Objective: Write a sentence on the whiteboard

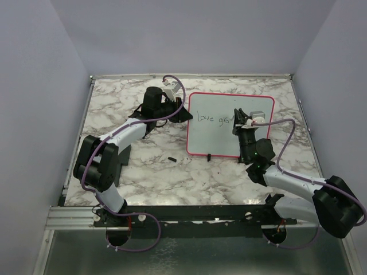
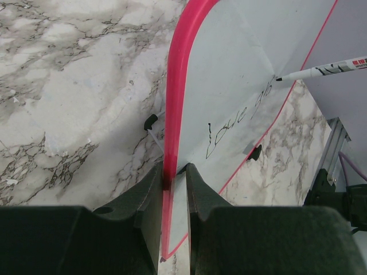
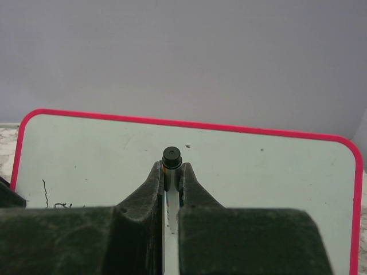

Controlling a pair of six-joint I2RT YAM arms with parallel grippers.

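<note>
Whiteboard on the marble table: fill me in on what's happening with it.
The left gripper is clamped on the pink left edge of the whiteboard, apparently steadying it. The right gripper holds a marker with its tip against the board, at the end of the writing. The sentence is only partly written: it reads about "Love gr", with blank board beyond it. A small dark piece lies on the table near the board's lower left corner.

Two claws. One whiteboard [image 1: 223, 140], pinched in the left claw [image 2: 175, 170]; one marker [image 2: 321, 70], in the right claw [image 3: 172, 169]; one black clip [image 1: 210, 156] near the right claw — and one small dark piece [image 1: 171, 158] apart from both.
</note>
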